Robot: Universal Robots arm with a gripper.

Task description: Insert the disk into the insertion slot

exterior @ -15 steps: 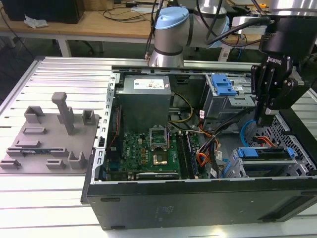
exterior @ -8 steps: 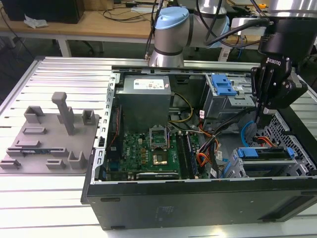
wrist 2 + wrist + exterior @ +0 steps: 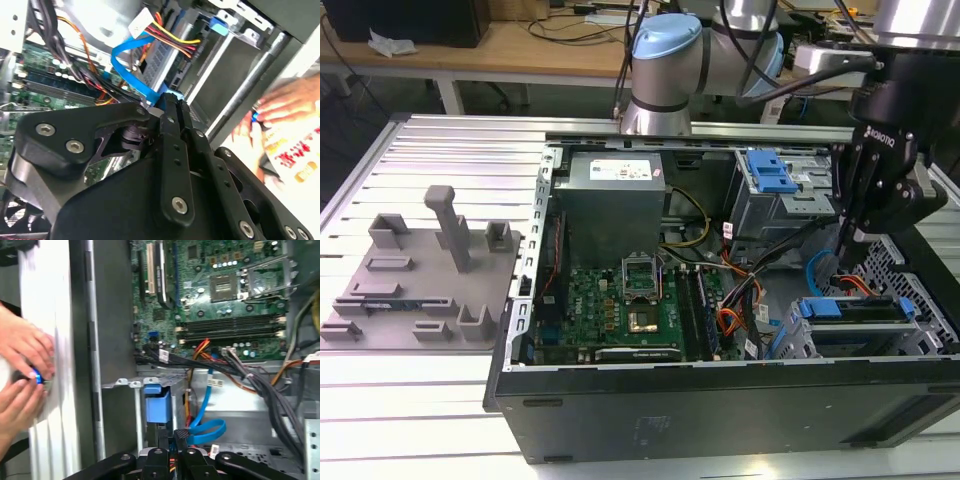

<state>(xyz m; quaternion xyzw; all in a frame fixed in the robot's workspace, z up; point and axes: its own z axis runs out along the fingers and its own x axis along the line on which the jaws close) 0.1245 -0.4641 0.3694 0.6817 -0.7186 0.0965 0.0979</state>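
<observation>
On the counter, near its edge at the exterior view's left, sits a grey block of printed fixtures. Beside it lies the open computer case with its green motherboard and the grey power supply behind. Farther toward the exterior view's right stands a darker cage with a blue latch. The tool hangs inside the case by that side's wall, above the insertion slot, where the disk (its blue carrier facing up) lies in the light grey perforated cage. The tool is nearly closed; whether it grips anything, I cannot tell. In the first wrist view, a person's hands rest on the counter outside the case, pinching a small blue thing.
</observation>
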